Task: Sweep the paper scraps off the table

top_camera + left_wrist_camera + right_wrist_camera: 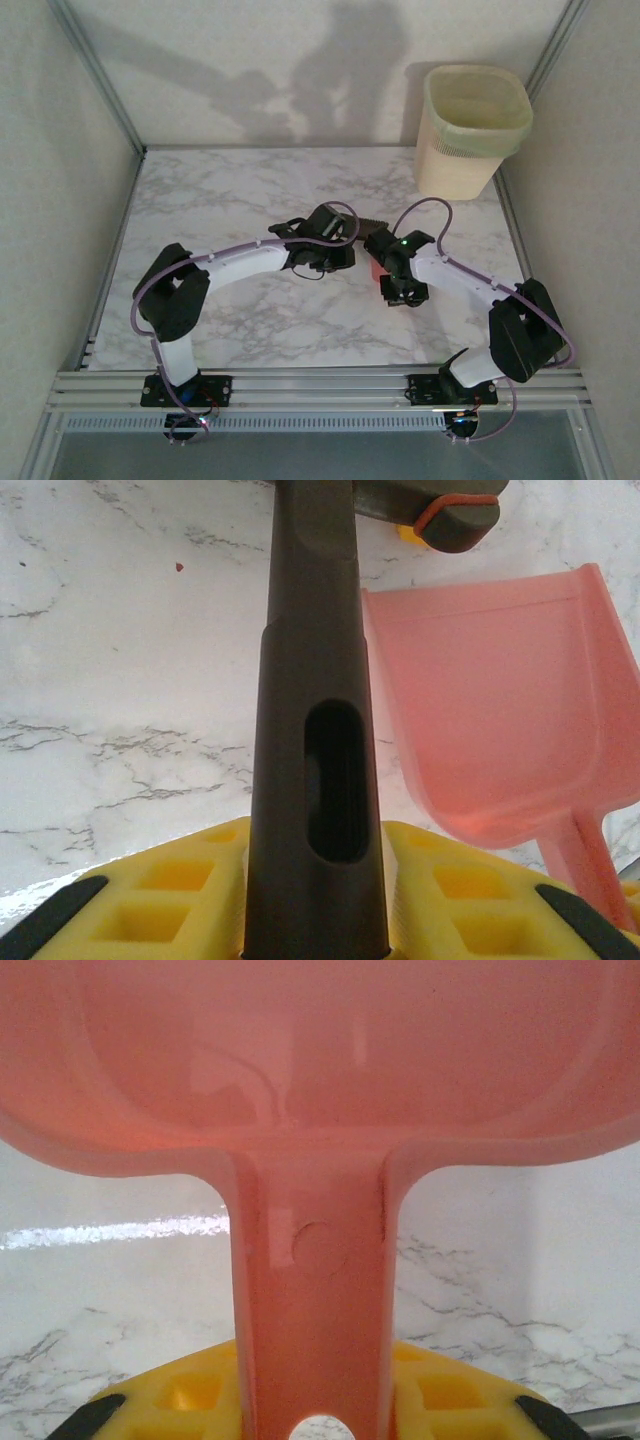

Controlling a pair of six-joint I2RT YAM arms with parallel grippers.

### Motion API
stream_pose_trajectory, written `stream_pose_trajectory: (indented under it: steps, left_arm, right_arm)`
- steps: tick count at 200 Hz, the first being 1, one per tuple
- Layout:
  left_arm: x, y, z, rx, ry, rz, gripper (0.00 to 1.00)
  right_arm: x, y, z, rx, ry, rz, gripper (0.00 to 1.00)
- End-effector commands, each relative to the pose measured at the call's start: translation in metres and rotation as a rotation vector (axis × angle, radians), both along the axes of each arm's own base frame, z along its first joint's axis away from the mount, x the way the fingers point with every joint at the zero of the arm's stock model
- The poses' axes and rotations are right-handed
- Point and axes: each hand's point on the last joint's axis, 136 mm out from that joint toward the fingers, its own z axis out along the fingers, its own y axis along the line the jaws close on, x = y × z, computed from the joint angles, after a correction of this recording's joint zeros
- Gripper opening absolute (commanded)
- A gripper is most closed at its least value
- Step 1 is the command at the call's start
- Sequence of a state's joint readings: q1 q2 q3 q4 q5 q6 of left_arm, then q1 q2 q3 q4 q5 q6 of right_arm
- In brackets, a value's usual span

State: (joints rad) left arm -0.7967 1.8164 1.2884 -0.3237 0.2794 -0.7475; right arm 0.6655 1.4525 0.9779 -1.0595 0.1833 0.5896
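The table (230, 200) is white marble with grey veins, walled on three sides, with a metal rail along its near edge. A pale bin (470, 130) stands at the far right corner. Both arms reach from the near edge and meet at mid-table, slightly right of centre. The right gripper (315, 1400) is clamped on the handle of a pink dustpan (320, 1060), yellow fingers (190, 1395) on either side of it. From the left wrist the dustpan's scoop (500, 700) looks bare inside and lies just right of the brush. The left gripper (315, 920) is pinching the dark brown brush (310, 680) by its slotted handle, with the brush head toward the far edge. One yellow-orange paper scrap (408, 532) lies on the table at the brush head, beside the dustpan's far corner. A tiny reddish speck (180, 567) sits well to the left of the handle; what it is cannot be told.
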Motion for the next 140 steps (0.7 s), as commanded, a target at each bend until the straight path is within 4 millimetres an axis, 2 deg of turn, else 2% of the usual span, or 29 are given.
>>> stream_pose_trajectory:
  steps: [1,28,55,90,140]
  left_arm:
    - [-0.001,0.003,0.01,-0.011,-0.028,0.0,0.0]
    - [-0.005,0.001,0.011,-0.036,-0.02,-0.012,0.0]
    - [-0.009,-0.001,0.014,-0.049,-0.018,-0.019,0.0]
    - [-0.015,-0.006,0.018,-0.059,-0.02,-0.043,0.0]
    - [-0.022,-0.016,0.013,-0.066,-0.001,-0.074,0.0]
  right_arm:
    - [-0.01,-0.004,0.005,-0.01,0.016,-0.016,0.0]
    - [-0.012,-0.004,-0.003,-0.018,0.046,-0.018,0.0]
    - [-0.008,-0.001,-0.004,-0.017,0.041,-0.009,0.0]
    - [-0.003,0.002,-0.017,-0.036,0.073,0.0,0.0]
    - [0.001,0.002,-0.022,0.028,0.08,-0.022,0.0]
